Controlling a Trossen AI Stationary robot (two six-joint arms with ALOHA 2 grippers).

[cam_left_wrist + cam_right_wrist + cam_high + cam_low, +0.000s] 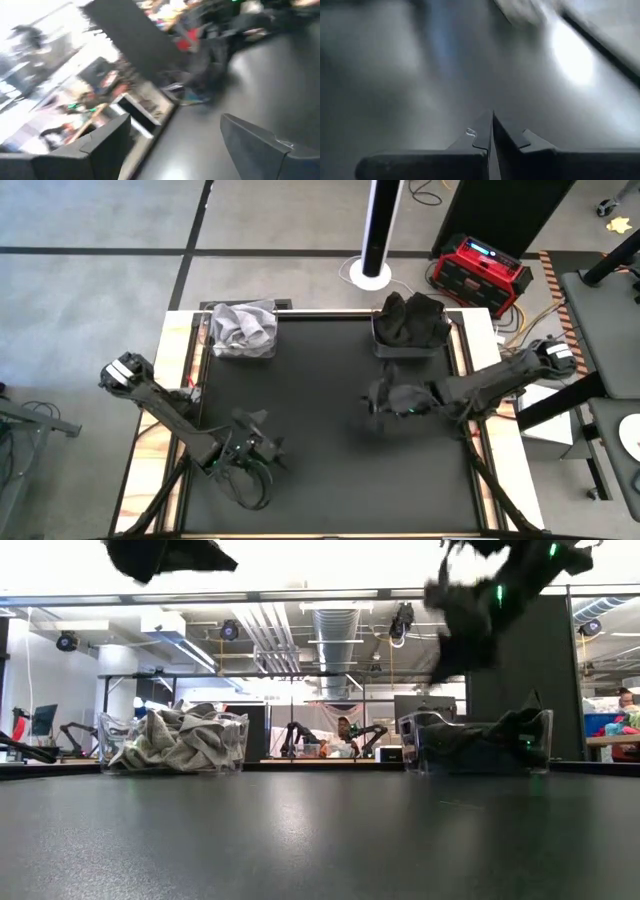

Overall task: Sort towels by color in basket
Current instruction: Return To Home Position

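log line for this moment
light towels in left bin | black towels in right bin | left tool open | right tool shut

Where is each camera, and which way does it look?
High view: above the table, looking straight down; both arms, left end effector and right end effector show.
Low view: at tabletop height, looking across at light-towel bin and black-towel bin; arms enter from above.
Left wrist view: on left arm, facing across the table; open fingers show.
Right wrist view: on right arm, facing the tabletop; shut fingers show.
Shared: high and low see both bins.
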